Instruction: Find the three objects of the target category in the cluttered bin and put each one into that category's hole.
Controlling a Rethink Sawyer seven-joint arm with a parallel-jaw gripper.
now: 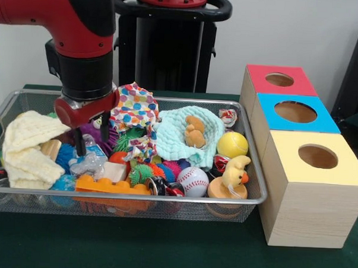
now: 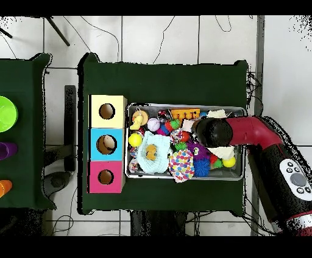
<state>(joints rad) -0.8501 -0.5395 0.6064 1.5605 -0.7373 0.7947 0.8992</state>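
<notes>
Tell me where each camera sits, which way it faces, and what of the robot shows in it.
Front view: sits across the table, low, facing the wire bin and the three wooden boxes; the red arm and its tool come down from above.
Overhead view: sits above, looking straight down; the arm reaches over the bin from the right.
Both share the bin, boxes and arm.

Table top covered in dark green cloth (image 1: 132, 250). Behind it, upper part of front view: plain pale wall (image 1: 278, 31). Dark chair back (image 1: 357, 70) at right edge. Overhead view: floor of large white tiles (image 2: 158, 36) with dark joints, thin cables (image 2: 183, 30) trailing over them at top. A second green-covered table (image 2: 27, 128) at left edge carries a green bowl (image 2: 5, 114). Light even, no hard shadows.
</notes>
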